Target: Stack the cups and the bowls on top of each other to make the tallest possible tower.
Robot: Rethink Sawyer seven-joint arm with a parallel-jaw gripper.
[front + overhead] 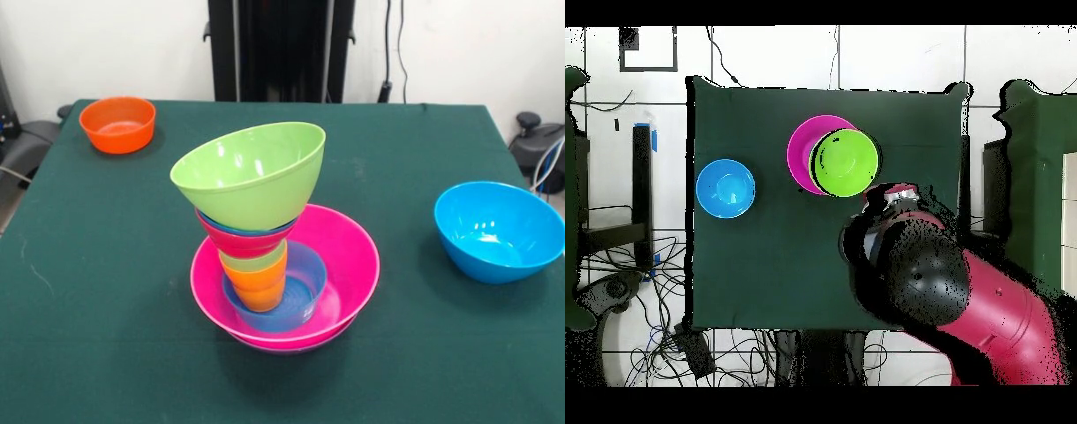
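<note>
Tower [269,256] stood mid-table in pink bowl [353,256]; lime green bowl [252,172] tilted on top. Sky-blue bowl [497,231], orange bowl [117,124] set apart. Arm [965,295] seen overhead; finger state cannot be told.

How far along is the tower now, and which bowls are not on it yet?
Built so far: the pink bowl holds a light-blue bowl, then the orange cup, the green cup, a red bowl and a tilted lime green bowl. In hand: nothing visible; finger state cannot be told. Left: the sky-blue bowl and the small orange bowl stand apart on the table.
</note>
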